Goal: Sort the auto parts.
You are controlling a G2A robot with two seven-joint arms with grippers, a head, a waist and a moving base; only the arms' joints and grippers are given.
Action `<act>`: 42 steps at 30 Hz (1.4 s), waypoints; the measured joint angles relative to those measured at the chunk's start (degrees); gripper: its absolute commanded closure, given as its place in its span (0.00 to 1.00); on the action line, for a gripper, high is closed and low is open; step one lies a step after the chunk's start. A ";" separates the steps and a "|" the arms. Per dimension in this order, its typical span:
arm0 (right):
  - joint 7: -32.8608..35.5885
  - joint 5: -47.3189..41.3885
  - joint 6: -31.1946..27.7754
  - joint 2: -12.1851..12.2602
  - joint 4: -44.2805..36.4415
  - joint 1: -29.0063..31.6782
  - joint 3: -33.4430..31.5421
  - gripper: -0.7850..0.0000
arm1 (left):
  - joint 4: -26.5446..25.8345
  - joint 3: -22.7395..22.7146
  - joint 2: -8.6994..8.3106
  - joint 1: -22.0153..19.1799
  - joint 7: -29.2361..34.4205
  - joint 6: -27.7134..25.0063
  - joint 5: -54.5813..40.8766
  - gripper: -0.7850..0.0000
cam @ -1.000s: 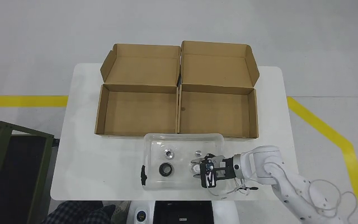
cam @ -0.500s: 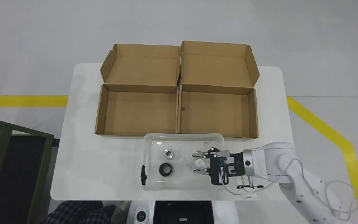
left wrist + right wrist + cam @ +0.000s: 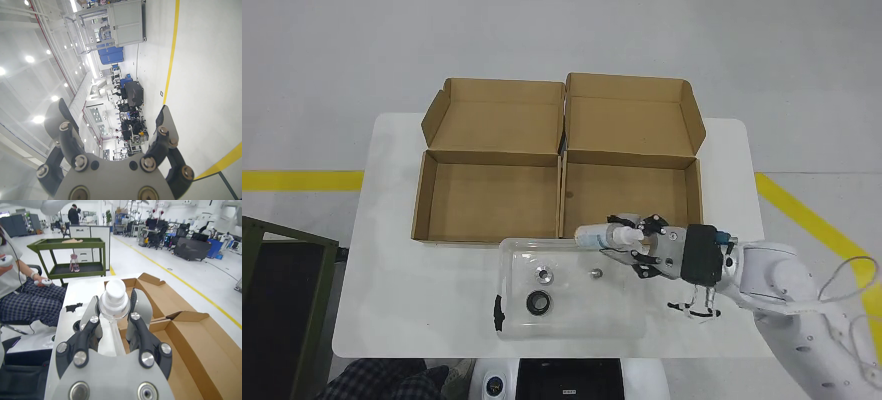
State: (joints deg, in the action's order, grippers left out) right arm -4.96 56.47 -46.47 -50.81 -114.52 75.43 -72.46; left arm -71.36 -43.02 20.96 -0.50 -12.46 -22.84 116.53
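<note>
Boxes (image 3: pixel 627 205) border the tray (image 3: pixel 542 241) where right gripper (image 3: pixel 622 238) clasps a white part (image 3: pixel 592 236), cart (image 3: pixel 66 245) beyond; left gripper (image 3: pixel 113 106) gapes.

your right gripper (image 3: pixel 620 238), clamped on the white cylindrical part (image 3: pixel 594 237), hangs over the far rim of the clear tray (image 3: pixel 532 241), just beside the near wall of the right cardboard box (image 3: pixel 627 200). that wall is all that stands between you and the box floor, which is open from above. its raised lid (image 3: pixel 632 125) closes off the far side, and side walls part it from the left cardboard box (image 3: pixel 492 200). in the tray, a silver bushing (image 3: pixel 542 272), a small silver nut (image 3: pixel 594 271) and a black ring (image 3: pixel 538 302) lie apart, leaving finger room between them.
</note>
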 measured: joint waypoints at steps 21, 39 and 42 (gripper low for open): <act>-7.15 -6.96 6.38 -1.90 2.78 -0.05 -1.42 1.00 | 0.00 0.00 0.00 0.00 0.00 0.00 0.00 0.00; -1.12 -2.84 8.91 -3.55 6.08 -2.78 3.45 1.00 | 0.00 0.00 0.00 0.00 0.00 0.00 0.00 0.00; 1.25 -0.96 9.98 -3.88 6.92 -3.82 4.83 1.00 | 0.00 0.00 0.00 0.00 0.00 0.00 0.00 0.00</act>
State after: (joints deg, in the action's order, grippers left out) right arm -3.70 55.51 -36.49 -54.69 -107.60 71.61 -67.64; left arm -71.36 -43.02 20.96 -0.50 -12.46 -22.84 116.53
